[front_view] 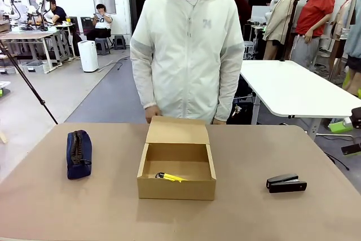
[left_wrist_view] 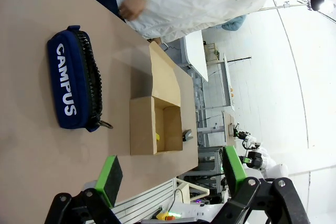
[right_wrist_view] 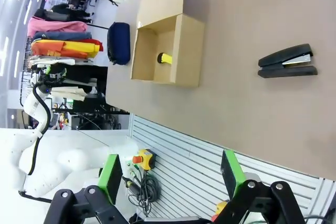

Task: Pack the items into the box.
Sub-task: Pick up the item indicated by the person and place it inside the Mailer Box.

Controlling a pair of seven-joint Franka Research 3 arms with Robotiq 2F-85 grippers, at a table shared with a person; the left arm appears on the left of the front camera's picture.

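A brown table (front_view: 56, 207) in a busy workshop carries the scene, with a white table (front_view: 293, 88) behind it at 2 o'clock and seated people at benches far off at 10 o'clock. A person in a white zip jacket (front_view: 189, 55) stands at the far edge, at 12 o'clock from the box (front_view: 176, 187), both hands low by the raised flap lid (front_view: 177, 130); one hand (front_view: 152, 114) sits just off the flap's corner. The open cardboard box stands at mid-table and holds the yellow-and-black pen-like tool (front_view: 169, 177), which lies on its floor near the front wall. The navy pencil pouch (front_view: 78, 153), zipper up and lettered "CAMPUS" on its side, lies on the table at 9 o'clock from the box, well apart from it. The black stapler (front_view: 286, 183) rests closed on the table at 3 o'clock from the box, also well apart. In the left wrist view the left gripper (left_wrist_view: 172, 170) hovers back from the table's near edge, its green-padded jaws spread wide with nothing between them, looking toward pouch and box. In the right wrist view the right gripper (right_wrist_view: 170, 171) hangs likewise off the near edge, jaws wide apart and empty, the stapler ahead at 2 o'clock and the box at 11 o'clock, above a grey slatted panel (right_wrist_view: 210, 161).
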